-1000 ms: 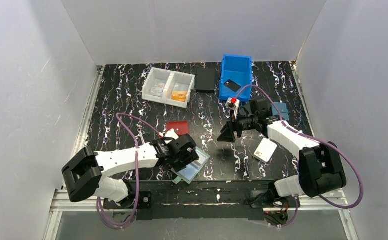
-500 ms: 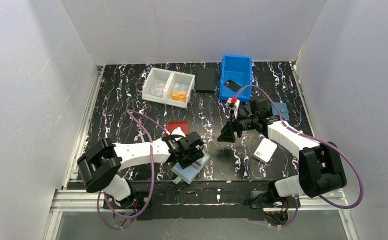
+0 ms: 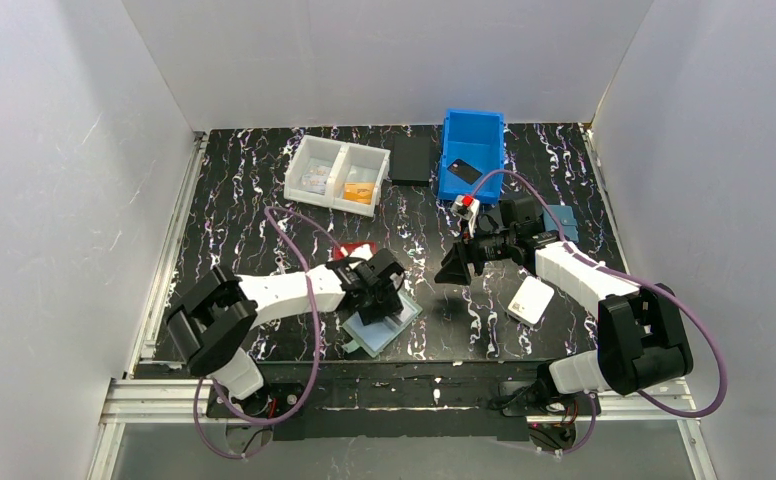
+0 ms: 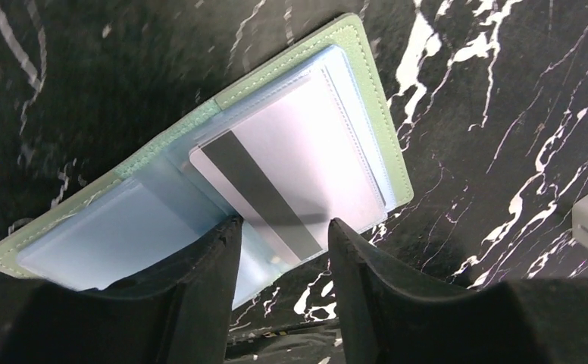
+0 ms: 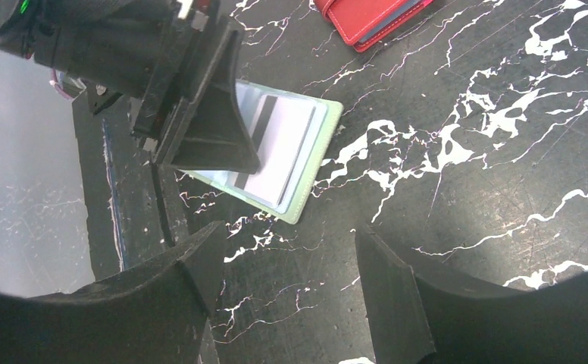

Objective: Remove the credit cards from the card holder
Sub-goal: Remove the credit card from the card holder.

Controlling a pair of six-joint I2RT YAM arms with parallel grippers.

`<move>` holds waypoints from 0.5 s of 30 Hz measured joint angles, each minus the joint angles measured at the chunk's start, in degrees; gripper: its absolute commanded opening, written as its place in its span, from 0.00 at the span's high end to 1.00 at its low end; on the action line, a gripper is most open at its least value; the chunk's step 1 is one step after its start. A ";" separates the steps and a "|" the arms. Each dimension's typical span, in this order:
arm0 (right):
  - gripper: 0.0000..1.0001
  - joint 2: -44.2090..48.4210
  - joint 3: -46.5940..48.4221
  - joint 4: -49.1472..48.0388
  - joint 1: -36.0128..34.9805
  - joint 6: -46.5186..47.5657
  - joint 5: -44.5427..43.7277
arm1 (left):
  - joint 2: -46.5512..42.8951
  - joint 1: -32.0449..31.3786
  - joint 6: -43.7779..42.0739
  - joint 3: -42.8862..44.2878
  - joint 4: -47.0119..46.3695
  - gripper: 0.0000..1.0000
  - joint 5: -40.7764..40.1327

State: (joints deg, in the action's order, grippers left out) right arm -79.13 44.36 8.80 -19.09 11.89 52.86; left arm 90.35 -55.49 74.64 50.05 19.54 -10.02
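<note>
The sage-green card holder [image 4: 378, 129] lies open on the black marbled table near the front edge [image 3: 389, 335]. A pale credit card [image 4: 298, 174] with a black stripe sticks partly out of its clear pocket. My left gripper [image 4: 279, 231] is low over the holder with its jaws apart, and the card's near corner lies between the fingertips. It shows over the holder from above too [image 3: 374, 298]. My right gripper [image 5: 287, 254] hangs open and empty above bare table, right of the holder [image 5: 310, 186]. Another black card [image 3: 461, 171] lies in the blue bin.
A red wallet [image 3: 352, 250] lies just behind the left gripper. A white box [image 3: 531, 298] sits beside the right arm. At the back stand a white divided tray [image 3: 336, 175], a black pad [image 3: 411, 160] and a blue bin [image 3: 472, 135]. The table's front edge is close to the holder.
My left arm has moved a little lower over the card holder, and its jaws have narrowed around the card's corner. The right arm has not moved.
</note>
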 measured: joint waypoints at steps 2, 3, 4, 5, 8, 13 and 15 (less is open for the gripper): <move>0.28 0.00 0.00 -0.07 0.00 -0.15 0.00 | 1.35 1.70 -5.57 1.20 -0.72 0.57 2.48; 0.28 0.00 0.00 -0.18 0.00 -0.36 0.00 | 1.87 2.34 -8.17 1.64 -1.25 0.57 3.57; 0.29 0.00 0.00 -0.42 0.00 -0.70 0.03 | 2.39 2.92 -11.09 2.10 -1.83 0.57 4.78; 0.29 0.00 -0.01 -0.79 0.00 -1.17 0.05 | 2.86 3.45 -13.85 2.48 -2.39 0.57 6.04; 0.29 0.00 -0.40 -3.10 -0.03 -2.95 0.25 | 3.55 4.34 -21.00 3.04 -3.96 0.56 9.28; 0.30 0.00 -4.14 -9.90 -0.47 -9.50 0.10 | 2.52 4.40 -27.38 2.57 -7.16 0.54 11.02; 0.31 -0.10 -5.45 -12.01 -0.65 -12.39 -0.23 | -0.53 4.40 -28.14 0.50 -9.95 0.53 11.02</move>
State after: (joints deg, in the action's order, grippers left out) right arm -79.24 38.91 -3.21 -19.74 -0.50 52.63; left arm 89.83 -51.09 46.50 50.55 9.60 1.00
